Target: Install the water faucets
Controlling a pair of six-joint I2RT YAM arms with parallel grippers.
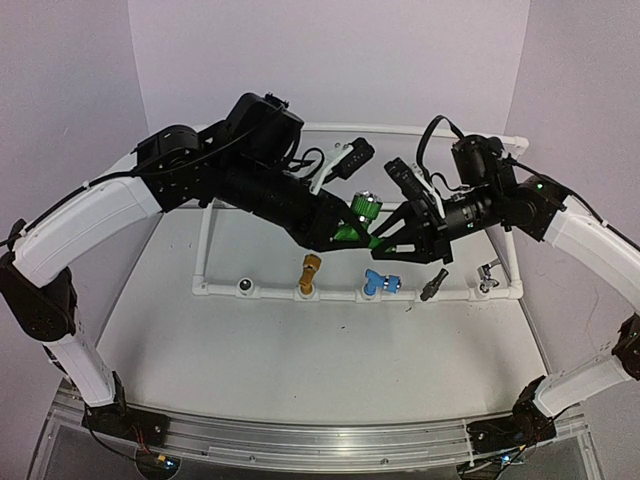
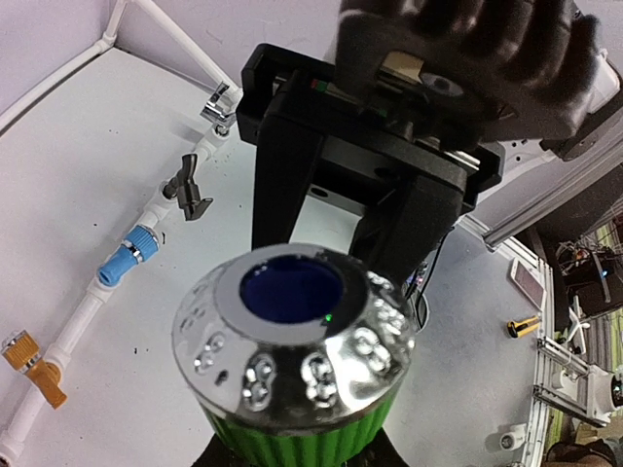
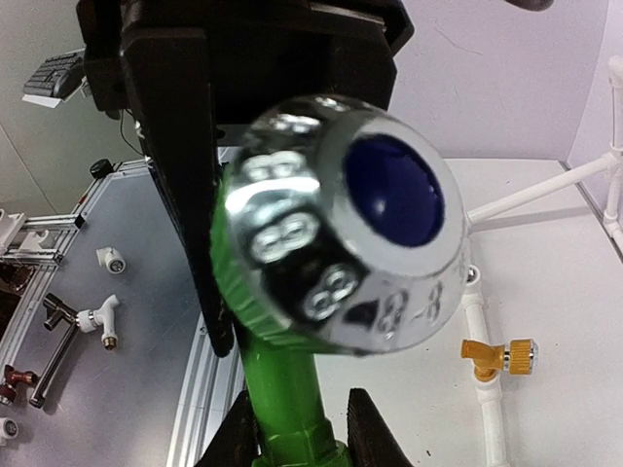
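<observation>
A green faucet (image 1: 358,213) with a shiny chrome cap hangs above the white pipe frame (image 1: 330,294), held between both arms. My left gripper (image 2: 297,453) is shut on its ribbed green body (image 2: 292,438). My right gripper (image 3: 307,443) is shut on its green stem (image 3: 282,389). In the top view the left gripper (image 1: 340,232) and right gripper (image 1: 388,242) meet at this faucet. On the frame's front pipe sit the golden-orange faucet (image 1: 309,270), blue faucet (image 1: 378,282), dark grey faucet (image 1: 433,284) and silver faucet (image 1: 487,272).
An open socket (image 1: 244,287) sits at the left end of the front pipe. Loose pipe fittings (image 3: 92,316) lie on a grey bench beyond the table edge.
</observation>
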